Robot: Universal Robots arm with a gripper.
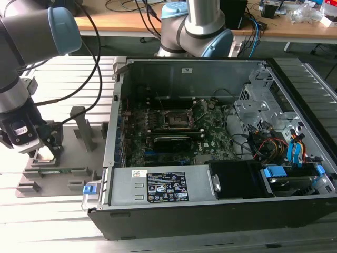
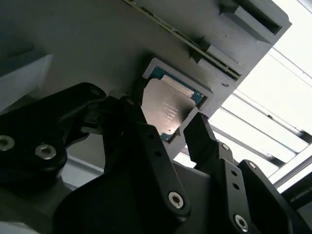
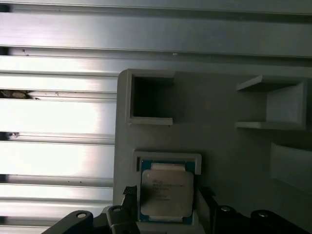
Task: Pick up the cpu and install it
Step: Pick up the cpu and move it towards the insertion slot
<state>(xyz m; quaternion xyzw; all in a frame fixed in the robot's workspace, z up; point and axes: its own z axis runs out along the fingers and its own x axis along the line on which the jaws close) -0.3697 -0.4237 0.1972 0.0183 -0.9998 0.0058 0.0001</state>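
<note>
The cpu [image 3: 165,194], a flat square chip with a pale silver top and green edge, lies in a shallow recess of the grey holder tray [image 3: 229,146]. It shows in both wrist views [image 2: 165,105]. My gripper [image 2: 165,127] hangs just over it, open. One dark finger [image 2: 134,122] stands at each side of the chip, and they do not clamp it. In the exterior view the gripper [image 1: 45,146] is low over the tray [image 1: 58,174] at that view's left, well apart from the open computer case [image 1: 210,203]. The dark metal-framed socket [image 1: 176,118] sits on the green board inside the case.
The tray has upright grey posts [image 1: 84,129] and several empty pockets [image 3: 151,100]. It rests on a slatted metal table [image 3: 58,161]. Cables [image 1: 274,145], a drive cage [image 1: 258,105] and a black shroud [image 1: 234,179] crowd the case on the exterior view's right. A second arm base [image 1: 197,31] stands behind.
</note>
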